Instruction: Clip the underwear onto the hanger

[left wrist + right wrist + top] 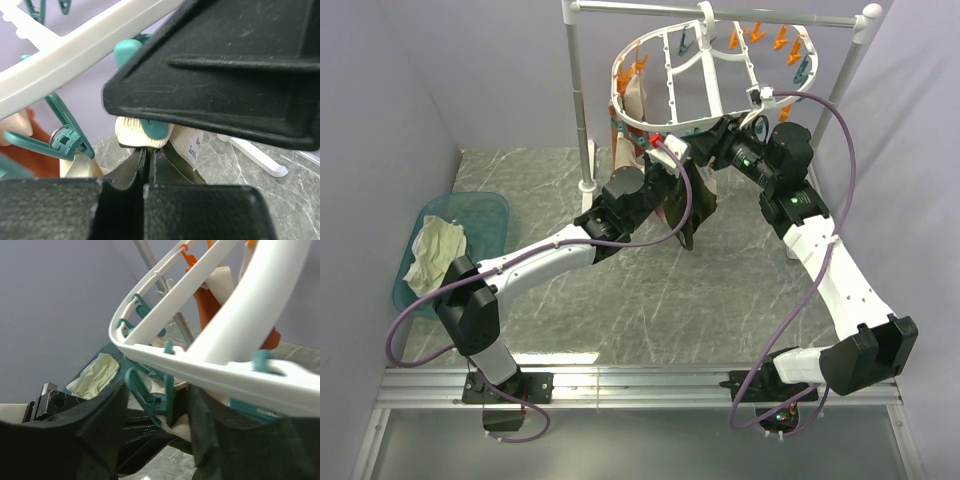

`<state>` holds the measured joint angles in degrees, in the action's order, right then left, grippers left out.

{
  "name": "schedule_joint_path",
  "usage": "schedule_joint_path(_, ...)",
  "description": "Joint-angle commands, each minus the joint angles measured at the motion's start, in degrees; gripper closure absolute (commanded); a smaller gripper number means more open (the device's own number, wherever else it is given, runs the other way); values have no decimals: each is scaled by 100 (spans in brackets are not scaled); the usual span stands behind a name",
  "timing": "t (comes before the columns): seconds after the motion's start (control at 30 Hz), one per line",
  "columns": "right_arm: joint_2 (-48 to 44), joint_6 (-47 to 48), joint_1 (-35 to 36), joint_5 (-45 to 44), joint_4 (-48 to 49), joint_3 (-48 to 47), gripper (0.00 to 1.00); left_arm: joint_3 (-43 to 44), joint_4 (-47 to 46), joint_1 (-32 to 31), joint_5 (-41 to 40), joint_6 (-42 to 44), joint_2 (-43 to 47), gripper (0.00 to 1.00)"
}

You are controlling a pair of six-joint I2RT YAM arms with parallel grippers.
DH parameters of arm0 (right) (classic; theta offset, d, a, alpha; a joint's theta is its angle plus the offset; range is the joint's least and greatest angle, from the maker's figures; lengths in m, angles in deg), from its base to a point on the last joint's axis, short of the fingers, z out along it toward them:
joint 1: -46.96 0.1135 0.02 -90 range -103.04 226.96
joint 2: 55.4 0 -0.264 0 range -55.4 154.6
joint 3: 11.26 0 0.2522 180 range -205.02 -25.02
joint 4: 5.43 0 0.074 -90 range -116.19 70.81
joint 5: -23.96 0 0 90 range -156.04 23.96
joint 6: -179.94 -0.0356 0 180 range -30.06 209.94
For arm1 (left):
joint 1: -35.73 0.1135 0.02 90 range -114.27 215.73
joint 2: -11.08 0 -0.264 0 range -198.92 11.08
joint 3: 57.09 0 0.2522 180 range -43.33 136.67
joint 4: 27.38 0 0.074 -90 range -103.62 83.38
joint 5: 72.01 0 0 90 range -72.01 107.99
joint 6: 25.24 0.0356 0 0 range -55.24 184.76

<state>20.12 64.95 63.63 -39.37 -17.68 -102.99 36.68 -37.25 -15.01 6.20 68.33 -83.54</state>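
Note:
The white oval hanger (670, 62) hangs from the rail at the back. The olive-green underwear (698, 215) hangs below its near rim. In the left wrist view my left gripper (148, 162) is shut on the olive cloth just below the beige waistband (131, 134); a teal clothespin (154, 129) bites that waistband, and the label (193, 147) hangs to the right. My right gripper (159, 407) is open, its fingers (102, 422) on either side of the same teal clothespin (150, 395) under the hanger rim (215, 370). In the top view both grippers, left (670, 172) and right (708, 148), meet at that rim.
A teal basket (488, 212) with a cream-white cloth (435, 250) sits at the left. The white pole stand (582, 100) rises behind. Pinkish-beige and rust-red garments (630, 115) hang from the hanger's left side. Orange pins (760, 38) line its far rim.

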Motion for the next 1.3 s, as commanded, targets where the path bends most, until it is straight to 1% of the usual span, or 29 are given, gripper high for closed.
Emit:
schedule_joint_path(0.0,32,-76,-58,22,33,-350,41,305,-211,20,72,-85,76,100)
schedule_joint_path(0.07,41,-102,-58,39,24,-403,37,322,-203,20,54,-94,76,100)
schedule_joint_path(0.1,41,-102,-67,48,24,-411,33,331,-185,29,54,-111,76,100)
schedule_joint_path(0.17,15,-102,-84,74,15,-438,28,358,-132,38,37,-155,59,100)
schedule_joint_path(0.2,-3,-85,-85,101,6,-429,24,366,-97,55,28,-181,67,100)
schedule_joint_path(0.37,-240,135,-190,294,-108,-254,19,349,297,152,107,-322,137,100)
schedule_joint_path(0.4,-345,179,-199,364,-108,-201,19,314,368,213,185,-540,164,100)
schedule_joint_path(0.47,-451,337,-234,435,-318,-43,18,209,587,292,308,-638,260,100)
schedule_joint_path(0.6,-775,889,-243,725,-661,246,11,68,921,538,450,-849,384,94)
schedule_joint_path(0.63,-837,961,-243,751,-766,309,11,7,966,574,476,-867,410,93)
schedule_joint_path(0.67,-899,1031,-260,821,-837,370,10,-29,992,609,546,-885,489,89)
schedule_joint_path(0.73,-1075,1233,-260,900,-1003,537,10,-134,1080,697,590,-876,542,86)
schedule_joint_path(0.83,-1337,1400,-278,927,-1153,791,9,-301,1116,785,739,-867,665,75)
schedule_joint_path(0.87,-1400,1418,-287,910,-1163,862,9,-310,1142,802,766,-885,709,69)
schedule_joint_path(0.93,-1619,1453,-313,813,-1250,1099,9,-337,1256,864,827,-920,735,64)
schedule_joint_path(0.97,-1681,1445,-330,787,-1285,1187,9,-337,1309,890,828,-911,744,63)
schedule_joint_path(1.27,-2463,1436,-620,541,-1418,2215,9,-381,1783,1347,775,-894,841,61)
